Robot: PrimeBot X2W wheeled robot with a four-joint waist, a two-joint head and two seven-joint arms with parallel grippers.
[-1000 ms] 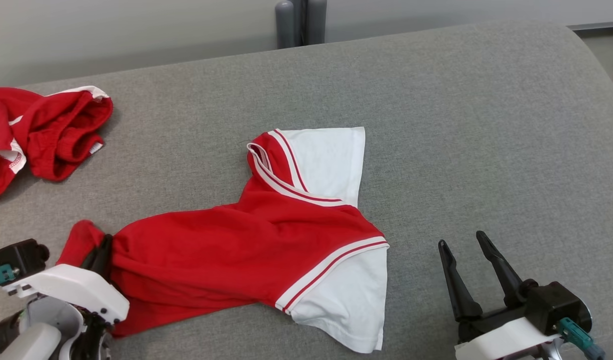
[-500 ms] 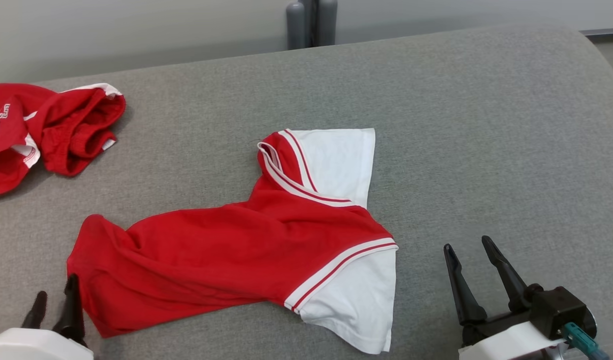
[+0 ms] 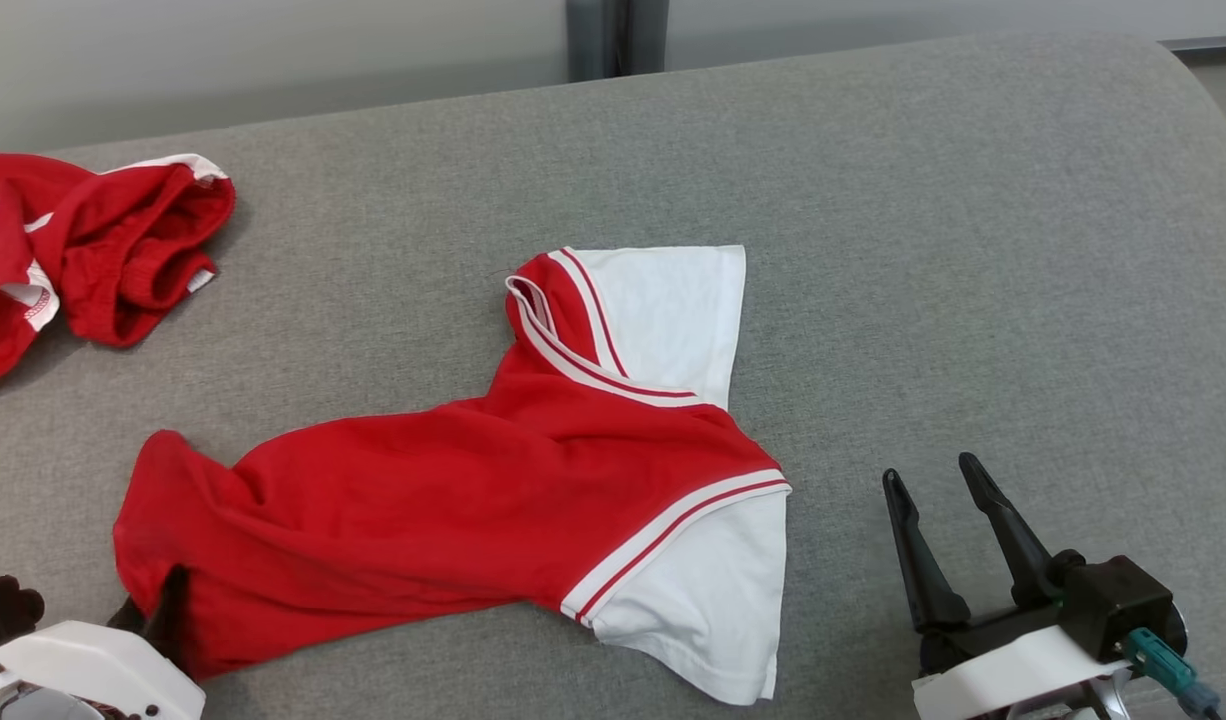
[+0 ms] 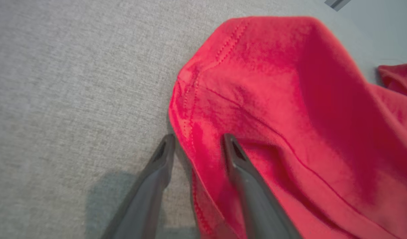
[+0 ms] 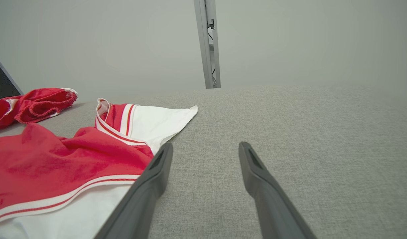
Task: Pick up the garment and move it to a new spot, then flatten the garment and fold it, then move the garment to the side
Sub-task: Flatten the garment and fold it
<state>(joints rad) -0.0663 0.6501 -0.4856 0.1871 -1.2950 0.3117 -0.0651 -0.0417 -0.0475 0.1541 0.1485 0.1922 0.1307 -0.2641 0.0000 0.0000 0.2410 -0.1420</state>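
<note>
Two garments lie on the couch [image 3: 973,250].
Left gripper [image 4: 197,139] jaws parted astride the shirt's hem; right gripper [image 3: 926,470] jaws wide, nearby.

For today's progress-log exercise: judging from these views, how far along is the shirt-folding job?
Likely done: the red-and-white T-shirt lies placed on the grey cushion, rumpled. In hand: the left gripper, open, straddles its hem corner; the right gripper hovers open, apart. Left: flattening, folding, moving aside.
</note>
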